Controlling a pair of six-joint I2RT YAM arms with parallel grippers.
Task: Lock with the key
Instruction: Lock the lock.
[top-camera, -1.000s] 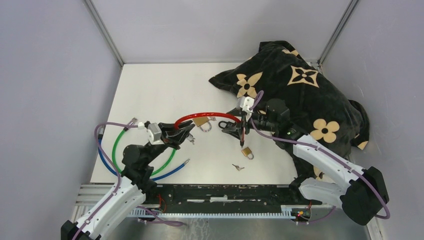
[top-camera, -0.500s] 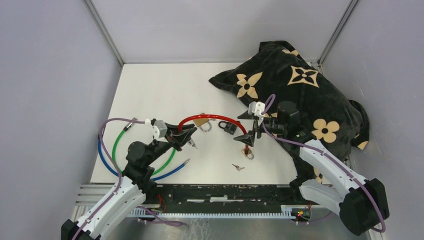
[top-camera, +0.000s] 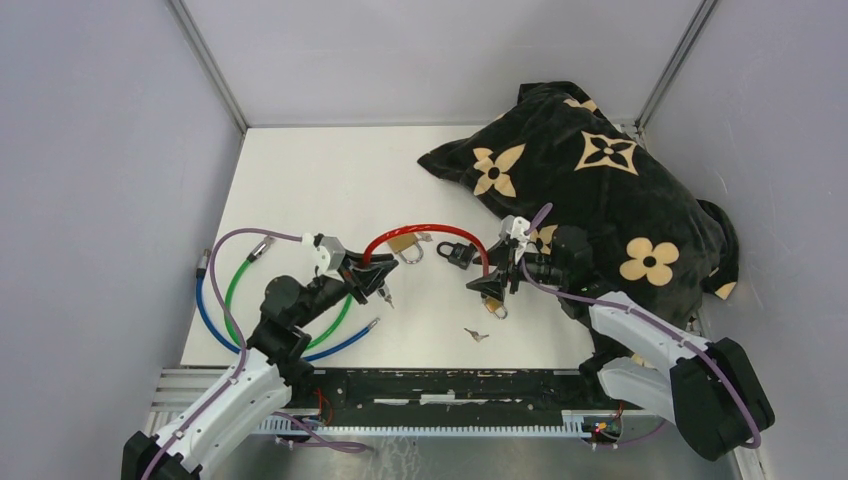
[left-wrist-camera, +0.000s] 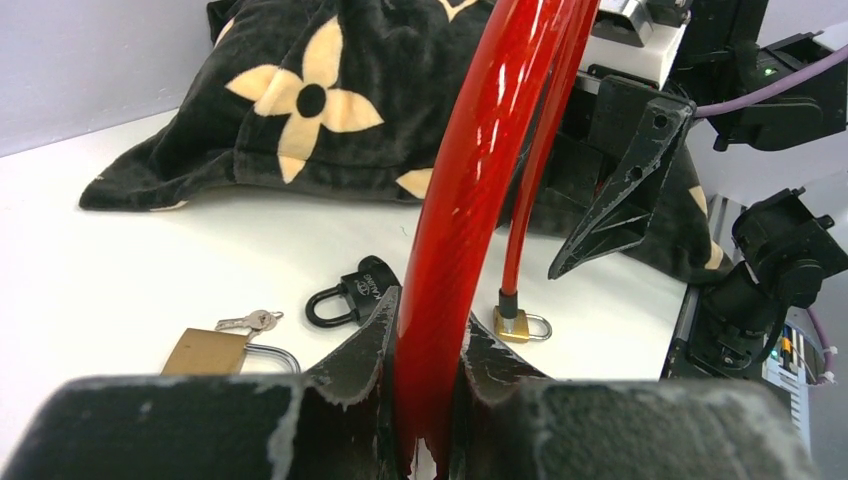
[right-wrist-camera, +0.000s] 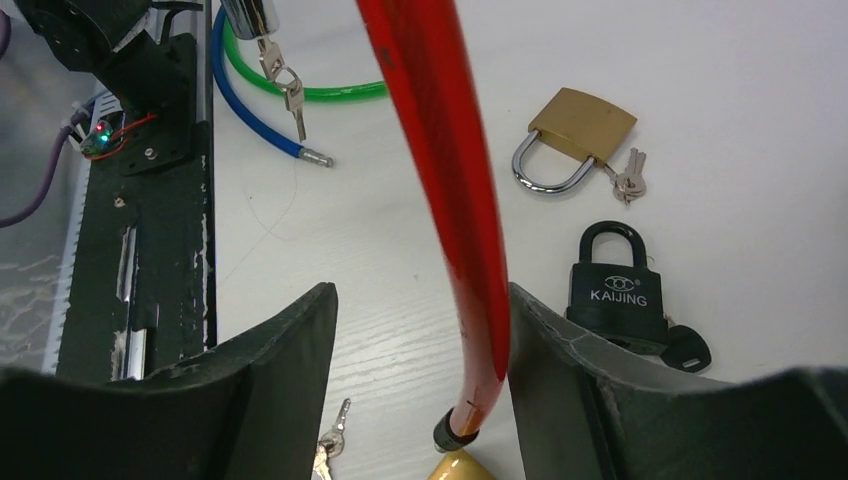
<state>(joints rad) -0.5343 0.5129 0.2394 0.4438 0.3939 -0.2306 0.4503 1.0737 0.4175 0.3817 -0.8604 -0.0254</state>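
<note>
Left tool (left-wrist-camera: 430, 325) clamps red cable (left-wrist-camera: 480, 170), right tool (right-wrist-camera: 420, 300) parted astride it, cushion (top-camera: 600, 190) behind

The white tabletop (top-camera: 320, 180) carries a black flowered pillow (top-camera: 600, 190) at far right. A brass padlock (top-camera: 404, 246), black padlock (top-camera: 457, 253), smaller brass padlock (top-camera: 496, 308) and loose key (top-camera: 476, 334) lie mid-table, with a green cable (top-camera: 232, 290) and blue cable (top-camera: 205, 315) at left.

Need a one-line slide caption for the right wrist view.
Right gripper open astride the red cable, whose end meets a small brass padlock; black padlock and larger brass padlock nearby.
</note>
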